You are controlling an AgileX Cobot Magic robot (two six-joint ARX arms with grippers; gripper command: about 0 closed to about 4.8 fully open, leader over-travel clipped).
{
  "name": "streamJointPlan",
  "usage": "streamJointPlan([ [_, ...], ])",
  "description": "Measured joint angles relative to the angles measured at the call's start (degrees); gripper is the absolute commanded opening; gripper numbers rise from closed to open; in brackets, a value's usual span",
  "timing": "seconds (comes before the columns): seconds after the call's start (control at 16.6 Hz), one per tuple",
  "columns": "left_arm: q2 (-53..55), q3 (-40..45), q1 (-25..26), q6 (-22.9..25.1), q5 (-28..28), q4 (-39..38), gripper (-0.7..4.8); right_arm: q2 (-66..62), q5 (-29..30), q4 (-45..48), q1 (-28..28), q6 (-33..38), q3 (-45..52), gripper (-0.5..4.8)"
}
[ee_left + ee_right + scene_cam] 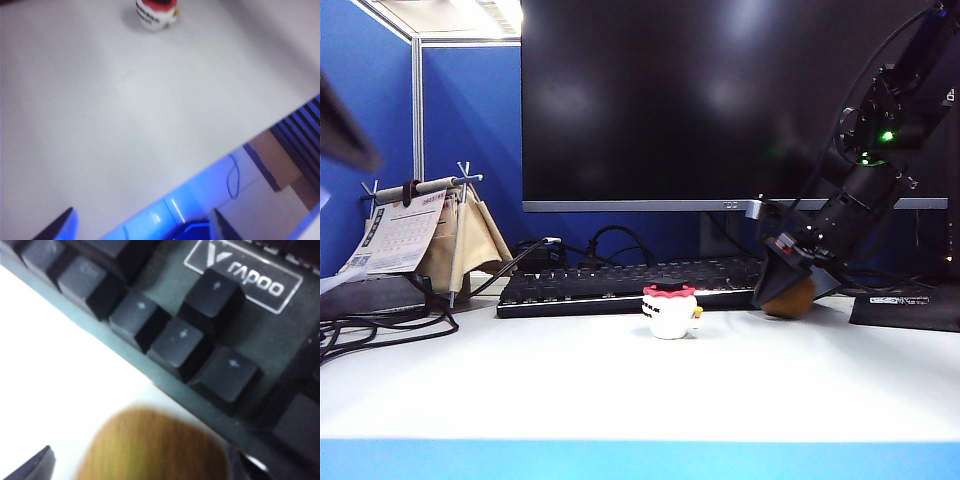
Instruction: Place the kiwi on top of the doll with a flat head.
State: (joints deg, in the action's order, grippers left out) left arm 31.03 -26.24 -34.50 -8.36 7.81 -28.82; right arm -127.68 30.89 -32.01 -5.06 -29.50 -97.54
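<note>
A black monitor [720, 95] fills the back above the white desk [620, 390], where the right arm slants down steeply, its end effector [790, 285] spread wide around the kiwi [790, 297] lying beside the keyboard [620, 283]. The left end effector [142, 227], fingers apart and empty, hangs over the desk's near edge. The doll [671, 310] stands mid-desk before the keyboard, apart from the kiwi.

The doll with a flat head [671, 310] is set near the middle of the desk [620, 385], just in front of the keyboard [620, 283]. At its 3 o'clock – close beside the keyboard's end – the kiwi [790, 297] is found, with the right gripper [798, 272] lowered over it, jaws spread. The monitor [720, 100] is placed behind the keyboard; the calendar stand [425, 235] at 9 o'clock. The left gripper [142, 225] is held over the desk's front edge, jaws apart.
</note>
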Motion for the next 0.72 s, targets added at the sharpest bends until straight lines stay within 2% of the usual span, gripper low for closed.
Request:
streamJointPlan([
  [0.06, 0.0, 0.0, 0.0, 0.0, -0.1, 1.2, 3.45, 0.0, 0.4, 0.0, 0.0, 1.8, 0.0, 2.7],
  [0.12, 0.0, 0.0, 0.0, 0.0, -0.1, 1.8, 3.45, 0.0, 0.6, -0.8, 0.0, 3.2, -0.1, 2.52],
  [0.3, 0.0, 0.0, 0.0, 0.0, -0.2, 2.1, 3.42, 0.3, 0.9, -2.3, 0.0, 5.7, -0.1, 2.51],
  [0.42, 0.0, 0.0, 0.0, -3.2, -1.2, 2.6, 3.41, 3.3, 4.9, -4.2, 0.0, 9.0, 0.0, 2.32],
  [0.48, 0.0, 0.0, 0.0, -3.3, -1.3, 3.0, 3.41, 5.2, 7.0, -5.3, 0.0, 9.1, 0.0, 2.1],
  [0.54, 0.0, 0.0, 0.0, -3.5, -1.3, 3.3, 3.41, 7.3, 10.6, -7.0, 0.0, 9.1, -0.1, 2.1],
  [0.6, -0.2, 0.0, 0.0, -3.5, -1.4, 3.2, 3.4, 9.7, 17.4, -10.4, 0.0, 8.8, -0.1, 2.07],
  [0.66, -0.7, 0.0, 0.0, -3.5, -1.4, 2.4, 3.4, 11.8, 20.4, -14.2, -0.2, 7.1, 0.0, 1.99],
  [0.72, -2.4, 0.0, 0.0, -3.5, -2.6, 0.2, 3.4, 15.0, 20.7, -17.1, -1.0, 4.9, 0.1, 1.97],
])
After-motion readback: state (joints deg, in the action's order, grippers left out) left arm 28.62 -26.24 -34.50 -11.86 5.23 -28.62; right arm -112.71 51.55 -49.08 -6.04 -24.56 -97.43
